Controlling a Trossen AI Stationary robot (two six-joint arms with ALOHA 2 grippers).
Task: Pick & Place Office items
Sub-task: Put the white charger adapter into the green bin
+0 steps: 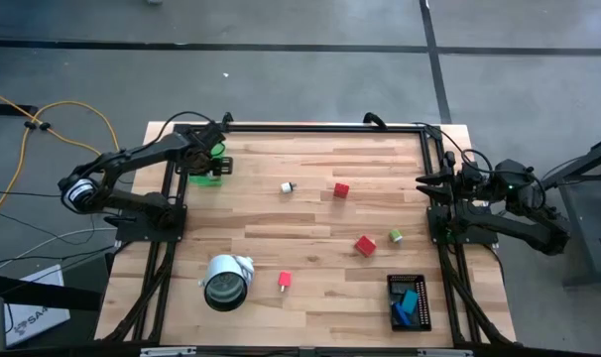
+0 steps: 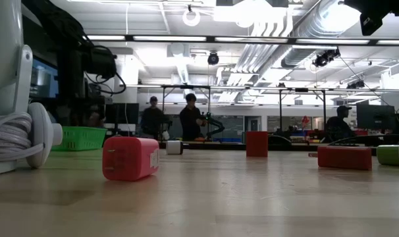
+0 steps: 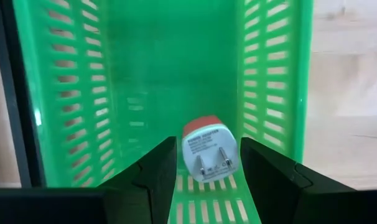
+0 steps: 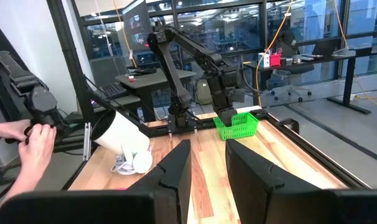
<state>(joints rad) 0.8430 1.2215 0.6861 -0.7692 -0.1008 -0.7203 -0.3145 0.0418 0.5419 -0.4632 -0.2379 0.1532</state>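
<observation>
The green tray (image 3: 145,74) lies directly under the left gripper (image 3: 207,168), whose fingers stand apart on either side of a red-and-white plug adapter (image 3: 208,149) resting on the tray floor, not gripped. Away from it on the table sit red blocks (image 1: 341,189) and a green cube (image 1: 395,236). The right gripper (image 4: 207,168) waits high above the right table edge, fingers narrowly parted, empty.
</observation>
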